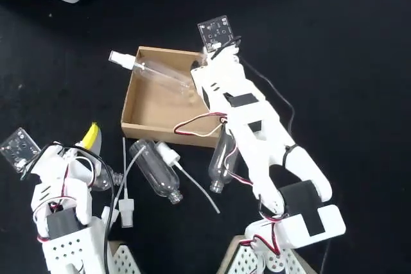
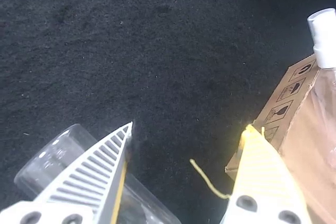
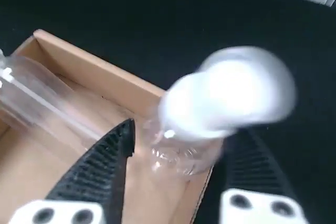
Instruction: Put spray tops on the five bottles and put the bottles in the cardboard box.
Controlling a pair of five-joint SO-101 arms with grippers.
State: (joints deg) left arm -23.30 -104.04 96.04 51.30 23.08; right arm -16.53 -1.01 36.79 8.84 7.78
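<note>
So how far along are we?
Done: one capped bottle lies in the box. In hand: the right gripper holds a second capped bottle over the box wall. Left: three table bottles, one by the open left gripper, need boxing; three loose tops lie beside them.

Bright, even light throws little shadow on the black table (image 1: 334, 62) and glints off a bottle (image 3: 191, 142).

white arms (image 1: 258, 134), black motors (image 1: 300, 196), red-white cables (image 1: 196, 120)
</note>
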